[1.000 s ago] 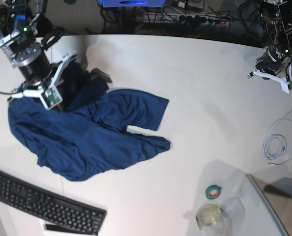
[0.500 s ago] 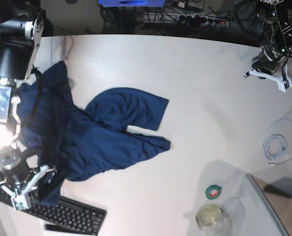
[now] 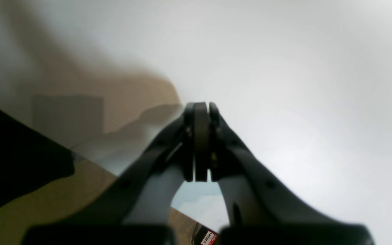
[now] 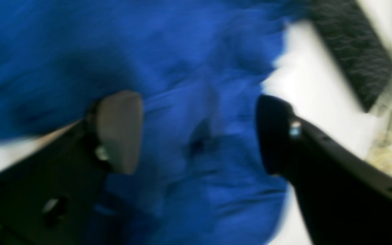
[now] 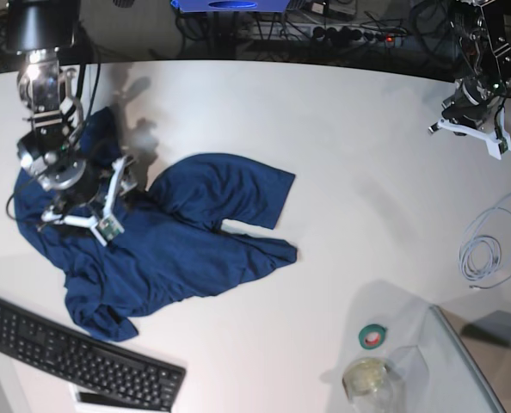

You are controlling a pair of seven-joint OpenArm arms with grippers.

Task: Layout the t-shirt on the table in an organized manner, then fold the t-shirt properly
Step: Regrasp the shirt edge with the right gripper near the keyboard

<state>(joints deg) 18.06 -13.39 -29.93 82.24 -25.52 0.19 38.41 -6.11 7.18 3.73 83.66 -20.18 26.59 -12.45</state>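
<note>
navy t-shirt [image 4: 189, 143] seemingly under wide-open right gripper [image 4: 196, 132]; left gripper [image 3: 201, 115] closed, empty.

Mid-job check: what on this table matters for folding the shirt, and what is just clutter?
Job:
t-shirt, crumpled
table
right gripper, open over the shirt
left gripper, shut, far corner

Clutter:
keyboard
tape roll
coiled cable
glass jar
</note>
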